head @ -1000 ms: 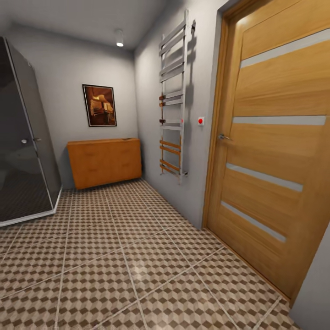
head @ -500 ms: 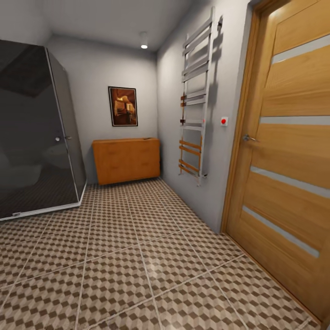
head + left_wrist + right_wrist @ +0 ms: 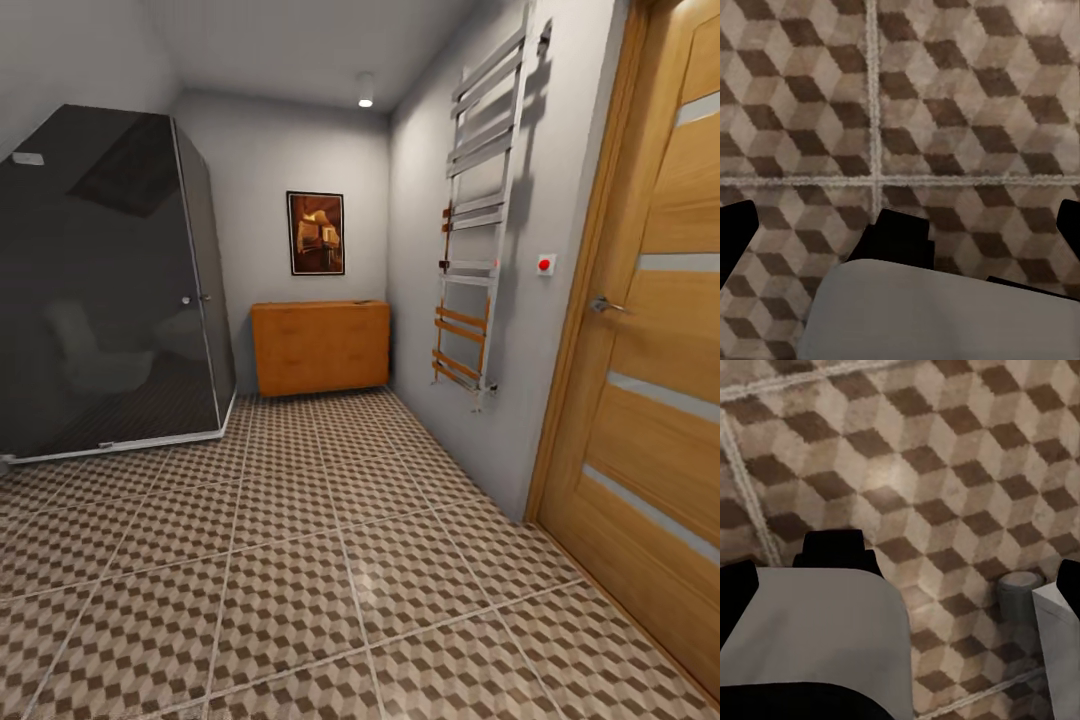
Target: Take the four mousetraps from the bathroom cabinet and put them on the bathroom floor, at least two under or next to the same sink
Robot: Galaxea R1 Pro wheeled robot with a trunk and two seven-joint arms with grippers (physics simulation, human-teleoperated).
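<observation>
Your head view looks down a narrow bathroom. The cabinet (image 3: 320, 347) stands against the far wall, well apart from you, closed, with a small dark flat thing on its top near the right end. No mousetrap can be made out at this range. A framed picture (image 3: 316, 233) hangs on the wall directly above the cabinet.

To the left, a dark glass shower stall (image 3: 110, 290) occupies the corner, just beside the cabinet's left end. On the right wall you see a towel rail (image 3: 478, 220), a small red button (image 3: 545, 264), and a wooden door (image 3: 655, 350) with a metal handle (image 3: 605, 305). A ceiling light (image 3: 365, 100) is lit near the far wall.

The floor (image 3: 300, 560) runs from you to the cabinet, patterned in cube print with pale grout lines.

Both wrist views point down at the tiles. In the left wrist view, the left gripper (image 3: 900, 232) shows 2 dark fingertips at opposite frame edges, spread wide, with nothing between them. In the right wrist view, the right gripper (image 3: 900, 585) is likewise spread and empty; a small grey cylinder (image 3: 1020, 591) beside a white part is visible near 1 finger.
</observation>
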